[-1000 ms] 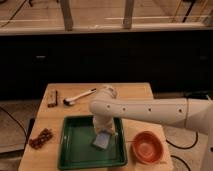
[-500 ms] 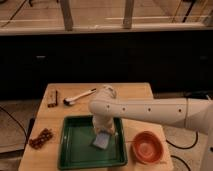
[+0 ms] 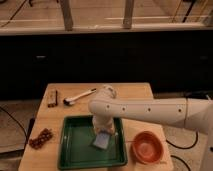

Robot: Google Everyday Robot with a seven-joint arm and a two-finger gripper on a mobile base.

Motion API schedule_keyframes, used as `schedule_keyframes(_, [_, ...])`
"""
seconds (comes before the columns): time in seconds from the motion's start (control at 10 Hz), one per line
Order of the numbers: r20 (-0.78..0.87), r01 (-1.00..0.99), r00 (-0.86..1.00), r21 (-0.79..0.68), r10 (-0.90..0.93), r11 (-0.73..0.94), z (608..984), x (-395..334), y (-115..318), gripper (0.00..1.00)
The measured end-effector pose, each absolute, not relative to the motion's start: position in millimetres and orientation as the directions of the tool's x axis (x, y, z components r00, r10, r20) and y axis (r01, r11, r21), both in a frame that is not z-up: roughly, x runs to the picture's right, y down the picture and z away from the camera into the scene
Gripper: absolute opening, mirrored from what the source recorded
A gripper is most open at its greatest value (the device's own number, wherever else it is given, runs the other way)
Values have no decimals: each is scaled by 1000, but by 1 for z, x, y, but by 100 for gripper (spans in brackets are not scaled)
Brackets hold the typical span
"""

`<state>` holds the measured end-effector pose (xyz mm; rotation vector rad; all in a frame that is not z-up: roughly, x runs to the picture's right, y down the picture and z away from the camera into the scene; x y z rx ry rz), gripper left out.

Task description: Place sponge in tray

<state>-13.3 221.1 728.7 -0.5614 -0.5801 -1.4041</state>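
Observation:
The pale blue-grey sponge (image 3: 101, 141) hangs tilted just over the floor of the dark green tray (image 3: 77, 145), right of the tray's middle. My gripper (image 3: 103, 133) points down right above it, at the end of the white arm that reaches in from the right, and it is shut on the sponge's top edge. The arm's wrist hides the fingers' upper part.
A round orange bowl (image 3: 147, 147) stands right of the tray. A brown lumpy cluster (image 3: 41, 138) lies at the table's left edge. At the back of the wooden table (image 3: 135, 92) lie a white-handled utensil (image 3: 80, 96) and a small brown bar (image 3: 52, 98).

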Motion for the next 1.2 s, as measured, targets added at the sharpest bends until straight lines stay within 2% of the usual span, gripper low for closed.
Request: schedule_keyframes(1.2, [679, 998, 47, 0, -733, 63, 728, -14, 223, 1])
